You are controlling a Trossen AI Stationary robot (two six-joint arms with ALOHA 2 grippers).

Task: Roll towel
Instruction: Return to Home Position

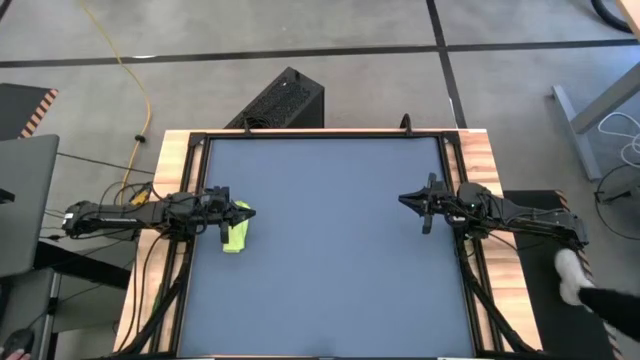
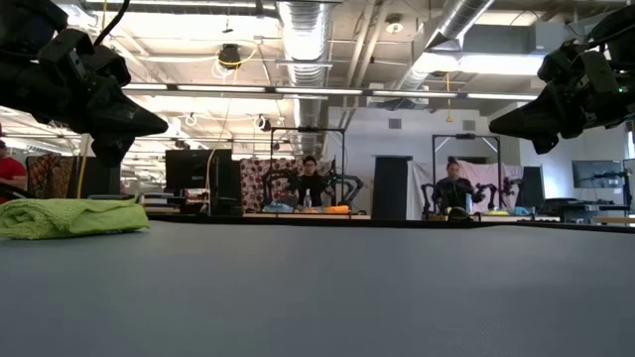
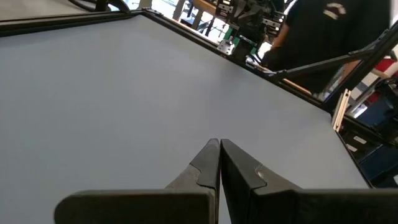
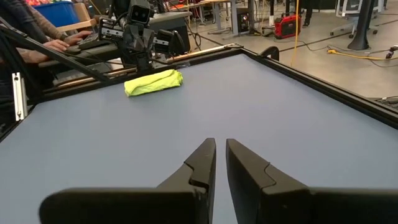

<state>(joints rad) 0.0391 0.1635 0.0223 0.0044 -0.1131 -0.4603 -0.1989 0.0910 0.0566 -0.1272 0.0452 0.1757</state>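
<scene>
Towel [image 1: 235,237]: soft lime-green cloth formed into a short, lumpy roll. It lies on the smooth blue-grey mat [image 1: 340,270] near the mat's left edge, and in the low view its folds look loose and somewhat flattened. Left gripper [image 1: 244,211]: held above the mat over one end of the roll and raised clear of it. Its two dark, tapered fingers [image 3: 205,165] are pressed together to a hairline and hold nothing. Right gripper [image 1: 406,200]: raised near the mat's right edge, well apart from the towel, with its fingers [image 4: 202,162] closed to a thin slit, empty. A black frame [image 1: 176,160] borders the mat. The left wrist view does not show the towel. Whether the roll's loose edge is tucked under cannot be determined.
</scene>
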